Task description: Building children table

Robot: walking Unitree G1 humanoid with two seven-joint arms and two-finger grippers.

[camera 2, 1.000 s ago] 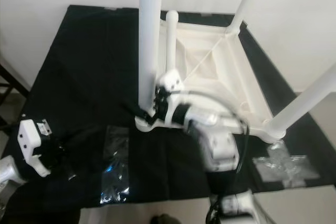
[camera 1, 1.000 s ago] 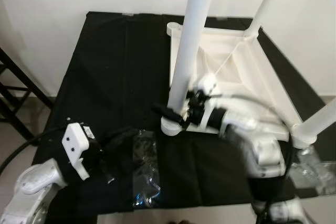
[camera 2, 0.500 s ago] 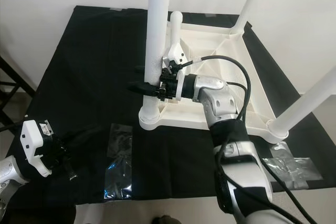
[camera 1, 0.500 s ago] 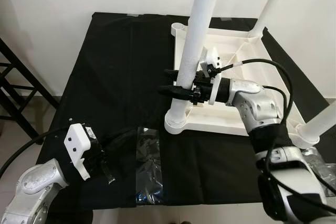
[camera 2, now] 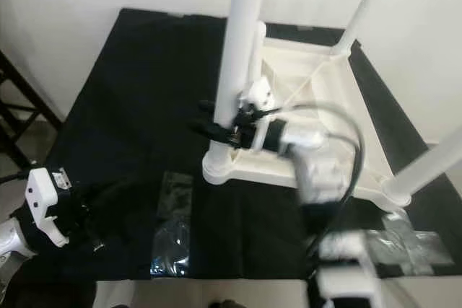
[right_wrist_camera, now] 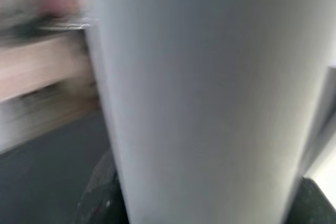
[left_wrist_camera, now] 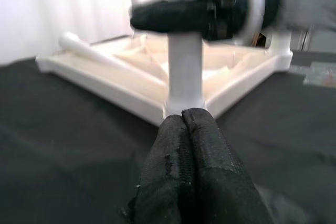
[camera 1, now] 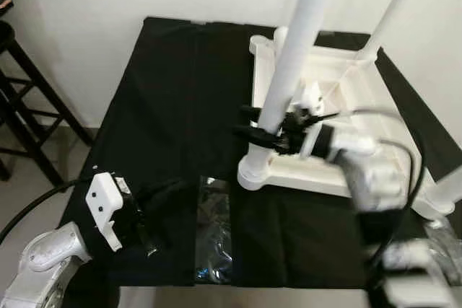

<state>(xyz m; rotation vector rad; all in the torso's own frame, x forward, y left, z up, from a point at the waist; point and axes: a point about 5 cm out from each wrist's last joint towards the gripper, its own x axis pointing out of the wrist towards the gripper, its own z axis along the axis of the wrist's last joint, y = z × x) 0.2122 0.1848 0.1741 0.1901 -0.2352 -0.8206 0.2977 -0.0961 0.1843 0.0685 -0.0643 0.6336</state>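
Note:
A white children's table (camera 1: 317,178) lies upside down on a black cloth. Its near-left leg (camera 1: 292,84) stands upright in the corner socket. My right gripper (camera 1: 243,120) is shut on that leg a little above the socket, one black finger on each side; the right wrist view shows the leg (right_wrist_camera: 199,98) up close between the fingers. Two more legs (camera 1: 393,9) stand upright at the far and right corners. A loose white leg (left_wrist_camera: 86,45) lies inside the frame. My left gripper (left_wrist_camera: 182,114) rests low on the cloth at the front left, shut and holding nothing.
A clear plastic bag (camera 1: 216,229) lies on the cloth between my arms, and another (camera 2: 404,243) at the front right corner. A black stool (camera 1: 29,106) stands on the floor to the left. A white wall rises behind the cloth's far edge.
My right gripper has climbed from the socket to higher on the leg and stayed there. The camera has shifted and my right arm is blurred. The left gripper has not moved.

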